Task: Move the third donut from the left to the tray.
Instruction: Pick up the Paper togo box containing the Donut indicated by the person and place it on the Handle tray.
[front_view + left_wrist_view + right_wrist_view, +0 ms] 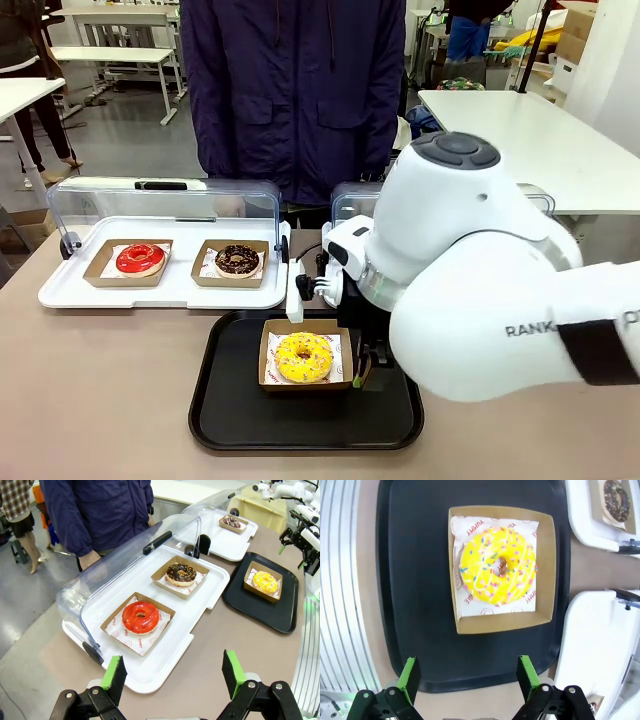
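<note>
Lower centre: yellow donut (304,357) in its cardboard box (268,366) sits on the black tray (230,410) | right gripper (467,676) above it, jaws apart, empty | right arm (480,280) blocks the frame's right | left gripper (175,676) spread, empty | upper left: white tray (160,295), red donut (140,259), chocolate donut (237,260) | top: person (295,90).

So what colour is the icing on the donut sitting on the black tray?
Bright yellow with coloured sprinkles on the donut; clearest in the right wrist view.
</note>
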Tool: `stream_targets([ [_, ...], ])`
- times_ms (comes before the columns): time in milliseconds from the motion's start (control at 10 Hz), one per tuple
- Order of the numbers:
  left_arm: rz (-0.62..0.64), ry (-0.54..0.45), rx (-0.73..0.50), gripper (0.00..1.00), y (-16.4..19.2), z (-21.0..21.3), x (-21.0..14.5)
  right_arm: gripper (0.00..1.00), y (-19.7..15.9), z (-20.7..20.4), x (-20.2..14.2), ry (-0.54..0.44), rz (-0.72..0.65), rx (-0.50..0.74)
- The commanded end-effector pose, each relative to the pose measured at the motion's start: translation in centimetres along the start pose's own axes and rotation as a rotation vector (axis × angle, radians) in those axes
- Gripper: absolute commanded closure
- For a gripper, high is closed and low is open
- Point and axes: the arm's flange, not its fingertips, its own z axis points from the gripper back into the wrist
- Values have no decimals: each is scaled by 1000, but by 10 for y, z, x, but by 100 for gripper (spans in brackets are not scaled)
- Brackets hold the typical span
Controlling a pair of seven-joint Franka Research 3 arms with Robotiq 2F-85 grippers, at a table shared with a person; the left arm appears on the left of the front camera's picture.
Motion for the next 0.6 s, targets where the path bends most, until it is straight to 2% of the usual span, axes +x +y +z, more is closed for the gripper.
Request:
stream_targets([
  [0,-10,-3,-7,0,-1,1,1,0,35,0,-51,-19,44,38],
  [100,-10,-3,-7,0,-1,1,1,0,33,1,-53,-40,87,125],
  [200,-10,-3,-7,0,-1,1,1,0,0,6,-3,4,9,6],
  [500,-10,-3,-7,0,-1,1,1,0,0,6,-3,4,9,6],
])
